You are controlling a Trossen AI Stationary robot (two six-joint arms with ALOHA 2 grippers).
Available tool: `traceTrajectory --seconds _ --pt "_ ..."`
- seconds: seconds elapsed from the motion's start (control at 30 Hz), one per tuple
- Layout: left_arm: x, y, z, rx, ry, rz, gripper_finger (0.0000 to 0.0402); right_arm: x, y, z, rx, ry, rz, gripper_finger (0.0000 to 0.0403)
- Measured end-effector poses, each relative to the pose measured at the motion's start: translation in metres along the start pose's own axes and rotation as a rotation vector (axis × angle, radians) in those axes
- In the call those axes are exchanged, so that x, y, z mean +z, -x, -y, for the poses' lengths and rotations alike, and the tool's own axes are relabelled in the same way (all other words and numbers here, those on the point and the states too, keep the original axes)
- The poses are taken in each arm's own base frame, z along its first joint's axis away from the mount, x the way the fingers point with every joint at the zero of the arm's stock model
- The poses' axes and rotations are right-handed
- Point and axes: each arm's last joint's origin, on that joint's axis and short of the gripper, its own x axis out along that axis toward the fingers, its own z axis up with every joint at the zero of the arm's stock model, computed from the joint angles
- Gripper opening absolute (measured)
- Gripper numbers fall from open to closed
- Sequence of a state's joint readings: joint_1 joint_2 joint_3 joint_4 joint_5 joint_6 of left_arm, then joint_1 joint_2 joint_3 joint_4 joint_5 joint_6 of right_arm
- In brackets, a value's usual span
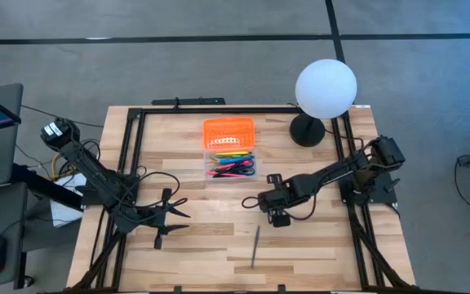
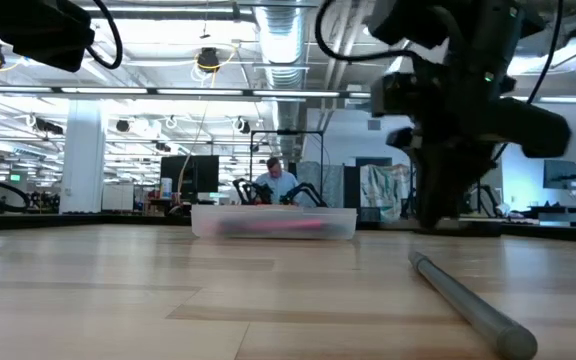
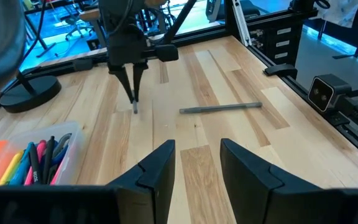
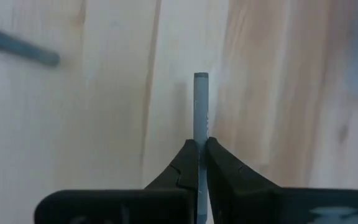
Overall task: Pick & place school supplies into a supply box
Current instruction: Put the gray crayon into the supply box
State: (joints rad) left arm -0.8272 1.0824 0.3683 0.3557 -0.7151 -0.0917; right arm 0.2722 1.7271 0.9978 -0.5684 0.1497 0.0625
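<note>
The supply box [image 1: 230,168] is a clear case with coloured pens in it, and its orange lid [image 1: 228,131] lies against its far side. My right gripper [image 1: 254,202] hangs just near of the box, shut on a thin grey pen [image 4: 201,102]. A second grey pen [image 1: 255,246] lies flat on the wood nearer the front edge; the left wrist view shows this pen [image 3: 221,108] too. My left gripper [image 3: 197,155] stands open at the table's left, with nothing between its fingers. My right gripper pinches the thin grey pen between its two fingertips [image 4: 188,155]. The fingers come steeply from above, and the pen runs along them. A short end [image 3: 135,107] sticks out below the tips, close over the wood; I cannot tell whether it touches.
A white globe lamp [image 1: 325,86] on a black foot [image 1: 307,131] stands at the far right. A black frame [image 1: 129,163] runs around the table's edges. Bare wood lies between the two grippers and along the front edge.
</note>
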Motion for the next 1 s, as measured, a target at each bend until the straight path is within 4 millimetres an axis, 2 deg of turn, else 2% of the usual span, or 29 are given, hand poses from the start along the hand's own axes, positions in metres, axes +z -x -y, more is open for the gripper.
traceTrajectory --seconds 0.23,0.37,0.6,0.8,1.0 --pt "0.000 0.000 0.000 0.000 0.000 0.000 0.0123 0.023 0.015 0.005 -0.100 0.110 0.102 0.0000" --pt "0.000 0.000 0.000 0.000 0.000 0.000 0.0122 0.038 0.026 0.015 -0.148 0.142 0.162 0.0000" --pt "0.000 0.000 0.000 0.000 0.001 0.000 0.0122 0.060 0.036 0.051 -0.250 0.132 0.300 0.0001" --pt "0.000 0.000 0.000 0.000 -0.001 -0.002 0.0122 0.066 0.037 0.085 -0.308 0.060 0.381 0.0002" --pt "-0.001 0.000 0.000 0.001 -0.004 -0.006 0.0122 0.068 0.038 0.109 -0.258 0.011 0.470 0.0003"
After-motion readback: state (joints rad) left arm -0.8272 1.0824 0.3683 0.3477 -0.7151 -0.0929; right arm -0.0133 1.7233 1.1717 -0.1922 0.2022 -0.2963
